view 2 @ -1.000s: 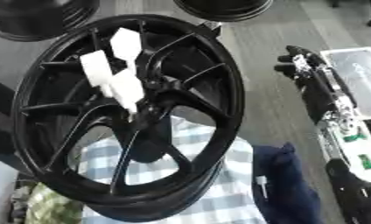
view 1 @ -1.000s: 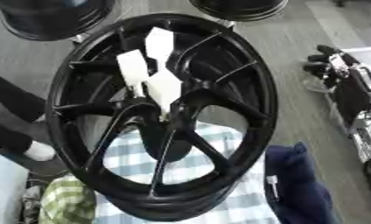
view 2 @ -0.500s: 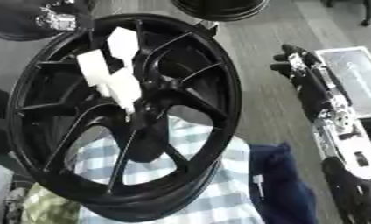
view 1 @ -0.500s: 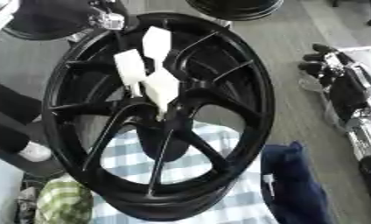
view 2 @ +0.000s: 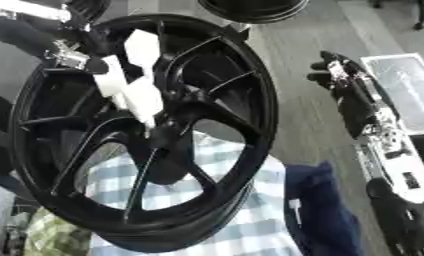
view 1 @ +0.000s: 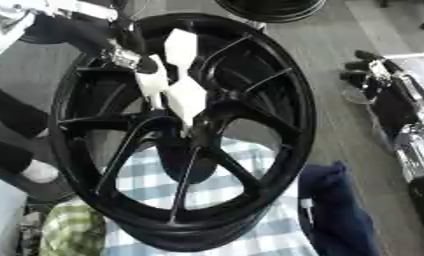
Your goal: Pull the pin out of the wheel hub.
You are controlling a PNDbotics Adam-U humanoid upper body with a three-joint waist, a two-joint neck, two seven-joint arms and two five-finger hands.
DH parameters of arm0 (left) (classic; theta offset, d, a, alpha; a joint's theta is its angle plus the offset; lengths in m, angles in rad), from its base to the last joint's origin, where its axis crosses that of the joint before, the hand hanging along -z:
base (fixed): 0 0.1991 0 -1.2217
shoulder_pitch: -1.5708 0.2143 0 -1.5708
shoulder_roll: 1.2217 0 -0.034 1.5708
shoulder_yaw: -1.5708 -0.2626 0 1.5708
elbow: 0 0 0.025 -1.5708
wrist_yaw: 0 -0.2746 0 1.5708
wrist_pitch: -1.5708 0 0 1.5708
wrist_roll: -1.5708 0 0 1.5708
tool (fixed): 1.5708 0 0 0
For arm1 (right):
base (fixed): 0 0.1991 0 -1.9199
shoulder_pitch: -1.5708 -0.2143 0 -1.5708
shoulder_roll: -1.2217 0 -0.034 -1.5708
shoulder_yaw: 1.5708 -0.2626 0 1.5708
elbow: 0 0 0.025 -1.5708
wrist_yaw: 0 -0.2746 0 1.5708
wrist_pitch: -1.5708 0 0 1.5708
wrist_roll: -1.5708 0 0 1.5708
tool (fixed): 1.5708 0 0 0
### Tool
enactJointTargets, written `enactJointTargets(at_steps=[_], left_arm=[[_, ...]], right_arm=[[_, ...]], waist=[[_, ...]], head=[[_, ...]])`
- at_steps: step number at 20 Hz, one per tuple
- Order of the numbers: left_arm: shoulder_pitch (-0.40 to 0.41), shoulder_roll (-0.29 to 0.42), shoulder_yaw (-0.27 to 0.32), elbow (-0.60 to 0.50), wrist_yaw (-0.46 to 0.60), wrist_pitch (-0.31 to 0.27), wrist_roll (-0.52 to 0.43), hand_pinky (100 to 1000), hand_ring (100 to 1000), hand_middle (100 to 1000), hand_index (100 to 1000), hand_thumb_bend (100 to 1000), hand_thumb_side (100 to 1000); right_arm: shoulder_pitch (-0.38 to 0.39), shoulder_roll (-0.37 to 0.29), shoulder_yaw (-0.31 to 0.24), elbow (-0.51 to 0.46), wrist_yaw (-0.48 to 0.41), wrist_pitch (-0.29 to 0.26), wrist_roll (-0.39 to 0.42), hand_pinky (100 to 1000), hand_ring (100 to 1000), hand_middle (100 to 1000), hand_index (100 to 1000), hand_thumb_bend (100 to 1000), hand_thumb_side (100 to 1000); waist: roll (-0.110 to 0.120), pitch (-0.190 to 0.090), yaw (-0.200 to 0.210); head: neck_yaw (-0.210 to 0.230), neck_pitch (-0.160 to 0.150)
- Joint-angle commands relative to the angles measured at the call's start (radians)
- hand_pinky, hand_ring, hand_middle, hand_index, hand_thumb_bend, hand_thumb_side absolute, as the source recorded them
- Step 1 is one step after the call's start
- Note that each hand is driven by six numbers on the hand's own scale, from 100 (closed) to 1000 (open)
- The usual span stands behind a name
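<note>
- Filling most of the frame, a black alloy wheel [view 1: 250, 95] stands tilted, its spokes meeting at the wheel hub [view 1: 182, 131] just left of centre.
- A blue-and-white checked cloth [view 1: 250, 235] shows through the lower spokes, with a dark blue cloth [view 2: 325, 215] at lower right.
- The right arm [view 2: 382, 145] runs along the right edge; the right robot hand [view 2: 329, 67] sits at upper right, well apart from the wheel, fingers open, holding nothing.
- The left robot hand [view 1: 128, 52] enters from the upper left, at the white piece; whether its fingers grip it cannot be told.
- A white pin [view 1: 176, 85], with blocky white parts, rises from the hub toward the upper left.
</note>
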Motion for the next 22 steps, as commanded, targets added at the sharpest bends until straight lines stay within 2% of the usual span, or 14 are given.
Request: enactJointTargets(at_steps=[1, 5, 8, 22], left_arm=[[-0.013, 0.015, 0.027, -0.006, -0.029, 0.002, 0.026, 950, 873, 778, 864, 635, 720], [-0.009, 0.020, 0.042, -0.023, -0.034, 0.027, 0.114, 956, 877, 774, 884, 677, 663], [-0.006, 0.022, 0.039, -0.032, -0.028, 0.040, 0.145, 958, 878, 773, 887, 684, 658], [-0.013, -0.013, 0.024, -0.013, -0.023, 0.076, 0.140, 949, 875, 763, 859, 678, 684]], right_arm=[[-0.009, -0.019, -0.004, -0.008, 0.001, 0.001, 0.003, 936, 733, 691, 831, 100, 595], [-0.007, -0.017, -0.004, -0.005, 0.002, 0.003, 0.006, 936, 733, 691, 830, 100, 597], [-0.006, -0.016, -0.004, -0.005, 0.002, 0.004, 0.007, 936, 733, 691, 830, 100, 597], [-0.007, -0.011, -0.003, -0.002, 0.003, 0.010, 0.007, 937, 733, 690, 829, 100, 603]], waist=[[-0.003, -0.014, 0.002], [-0.004, -0.014, 0.003], [-0.004, -0.013, 0.004], [-0.004, -0.007, 0.005]], head=[[-0.002, 0.001], [-0.002, 0.001], [0.000, 0.001], [0.004, -0.001]])
